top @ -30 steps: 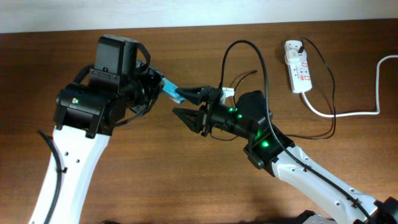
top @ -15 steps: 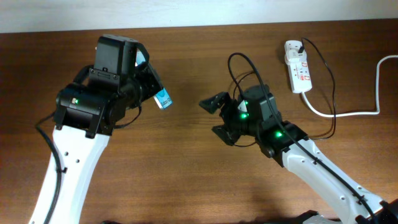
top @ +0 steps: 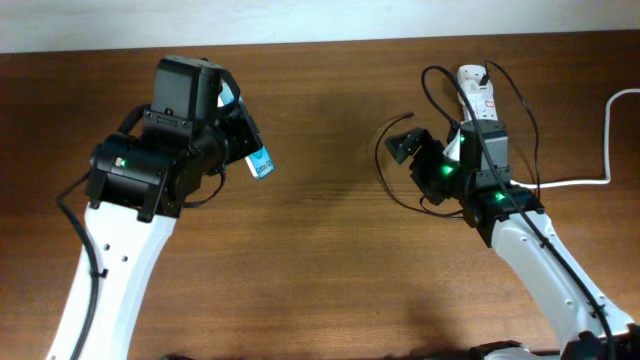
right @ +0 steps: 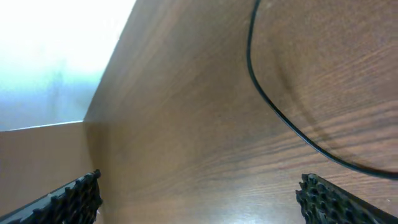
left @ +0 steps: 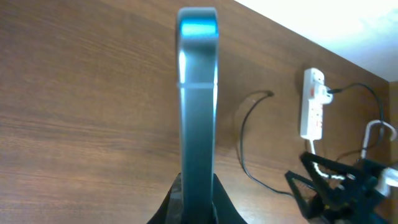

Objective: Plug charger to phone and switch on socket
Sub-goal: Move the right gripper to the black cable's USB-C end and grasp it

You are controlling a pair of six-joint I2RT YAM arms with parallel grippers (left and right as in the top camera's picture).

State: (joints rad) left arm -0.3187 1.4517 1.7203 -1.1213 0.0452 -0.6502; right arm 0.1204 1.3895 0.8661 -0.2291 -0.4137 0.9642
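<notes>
My left gripper point(top: 243, 148) is shut on the phone point(top: 260, 161) and holds it above the table. The phone shows edge-on in the left wrist view point(left: 198, 93), clamped between the fingers point(left: 198, 202). My right gripper point(top: 408, 167) is open and empty, beside the socket point(top: 478, 92); its fingers stand wide apart in the right wrist view point(right: 202, 199). The charger cable point(top: 384, 165) lies in a loop on the table, its tip point(top: 410, 116) free and apart from the phone. It also shows in the left wrist view point(left: 244, 134) and the right wrist view point(right: 273, 115).
The socket's thick white cord point(top: 570, 182) runs right to the table's edge. The socket also shows in the left wrist view point(left: 313, 102). The right arm covers part of the socket. A pale wall runs along the table's back edge.
My right gripper has pulled back from the phone to the right, toward the socket, open. The cable's loop stayed in place. The left gripper still holds the phone, nearly still.
</notes>
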